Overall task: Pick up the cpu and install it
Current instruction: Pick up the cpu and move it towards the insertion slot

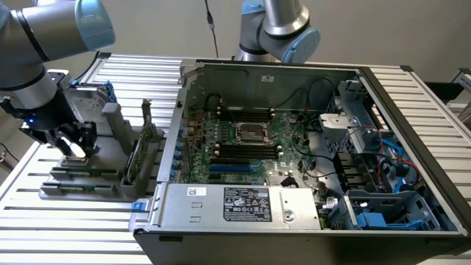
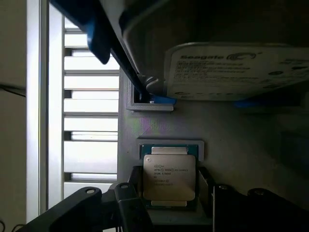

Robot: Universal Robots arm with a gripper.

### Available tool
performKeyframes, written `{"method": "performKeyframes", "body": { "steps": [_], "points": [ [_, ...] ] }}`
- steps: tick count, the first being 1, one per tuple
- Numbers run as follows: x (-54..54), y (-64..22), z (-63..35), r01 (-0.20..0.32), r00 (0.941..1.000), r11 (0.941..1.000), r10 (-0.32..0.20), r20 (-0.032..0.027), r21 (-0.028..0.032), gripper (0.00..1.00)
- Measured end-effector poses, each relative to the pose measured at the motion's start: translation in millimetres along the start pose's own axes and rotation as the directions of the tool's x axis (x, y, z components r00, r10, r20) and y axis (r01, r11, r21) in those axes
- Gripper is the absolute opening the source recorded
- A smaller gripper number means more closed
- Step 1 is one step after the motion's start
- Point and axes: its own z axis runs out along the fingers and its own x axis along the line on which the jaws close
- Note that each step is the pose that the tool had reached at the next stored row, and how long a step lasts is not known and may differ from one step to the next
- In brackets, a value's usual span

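The hand (image 1: 71,152) is clenched on the cpu (image 2: 169,176), 1 finger against each of 2 opposite edges. The chip lies flat, metal top up, at its nest in the grey fixture (image 1: 88,185) on the slatted surface (image 1: 66,221). In the exterior view this is at 9 o'clock from the open computer case (image 1: 383,94). The hard drive (image 2: 236,72) stands near the chip.

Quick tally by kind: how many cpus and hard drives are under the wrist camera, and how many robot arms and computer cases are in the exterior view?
cpu: 1
hard drive: 1
robot arm: 2
computer case: 1
Total: 5
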Motion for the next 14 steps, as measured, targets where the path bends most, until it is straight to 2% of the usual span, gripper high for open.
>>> {"method": "performKeyframes", "body": {
  "steps": [5,14],
  "points": [
    [0.5,1.4,-17.0,0.000,1.0000,1.0000,0.000,-0.0001,-0.0063,0.55],
    [1.6,4.7,-57.7,0.000,1.0000,1.0000,0.000,-0.0003,-0.0074,0.55]
  ]
}}
